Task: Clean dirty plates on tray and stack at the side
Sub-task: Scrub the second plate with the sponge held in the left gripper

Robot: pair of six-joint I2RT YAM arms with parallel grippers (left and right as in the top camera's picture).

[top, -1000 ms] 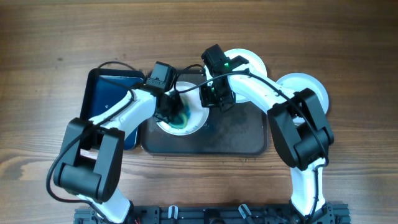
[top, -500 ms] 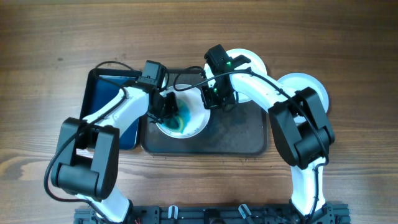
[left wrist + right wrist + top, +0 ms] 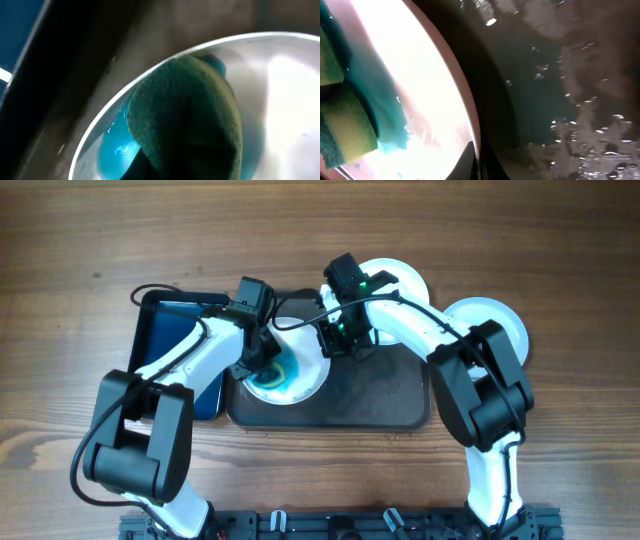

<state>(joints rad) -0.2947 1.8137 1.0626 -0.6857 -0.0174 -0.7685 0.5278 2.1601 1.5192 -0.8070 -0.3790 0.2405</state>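
A white plate (image 3: 303, 385) smeared with teal-blue lies at the left end of the dark tray (image 3: 385, 395). My left gripper (image 3: 265, 362) is shut on a green sponge (image 3: 185, 115), which presses on the plate's left part beside a blue smear (image 3: 114, 150). My right gripper (image 3: 334, 345) is shut on this plate's far right rim (image 3: 470, 125), one finger on each side of it. The sponge (image 3: 345, 125) also shows at the left of the right wrist view. A second plate (image 3: 400, 278) sits at the tray's back edge, partly hidden by my right arm. A third plate (image 3: 495, 320) rests on the table to the right of the tray.
A smaller glossy black-and-blue tray (image 3: 170, 340) lies just left of the dark tray, under my left arm. The dark tray's right half shows wet streaks (image 3: 580, 115). Wooden table (image 3: 80, 260) surrounds everything.
My left gripper has dragged the sponge leftwards across the plate, spreading the blue smear. The right gripper has kept its hold on the rim, barely shifting.
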